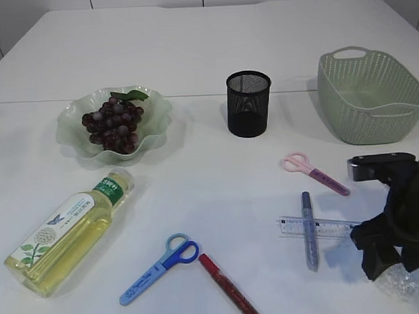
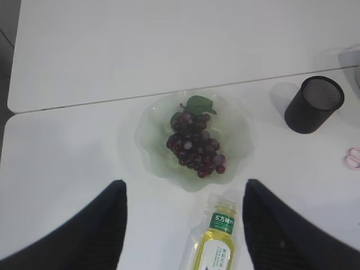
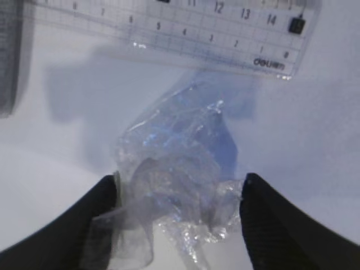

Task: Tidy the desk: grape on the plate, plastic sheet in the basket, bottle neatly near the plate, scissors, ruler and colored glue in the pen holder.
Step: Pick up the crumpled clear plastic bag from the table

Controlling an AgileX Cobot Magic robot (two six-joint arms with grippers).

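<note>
Plastic sheet sits between the right arm's fingers as desk tidy goes on

Plastic sheet (image 3: 180, 185), crumpled and clear, lies on the white tabletop (image 1: 204, 52) at the near right edge, just beside the end of the transparent ruler (image 3: 169, 31). The right gripper (image 3: 177, 225) straddles it, one dark finger on each side with the film touching both; the fingers have not bitten yet and only flank it. The left gripper (image 2: 183, 225) hangs spread and empty high up and back from the plate (image 2: 152, 152), where the grape (image 2: 194, 143) already rests, with the bottle (image 2: 216, 247) lying on its side just below.

The green basket (image 1: 371, 96) waits at the far right, well apart from the sheet. The pen holder (image 1: 249, 103) stands empty between plate and basket, while the pink scissors (image 1: 314, 171), blue scissors (image 1: 159, 269), glue pen (image 1: 309, 229) across the ruler and red glue pen (image 1: 230, 289) are all loose on the tabletop.

The risks look plain. Thin, slippery film could slide out of a shallow pinch, or only a fold could be caught and the rest trail. Because the sheet lies so close to the ruler, a lift might drag or nudge that too, and a loosely held wad could drop short of the basket
</note>
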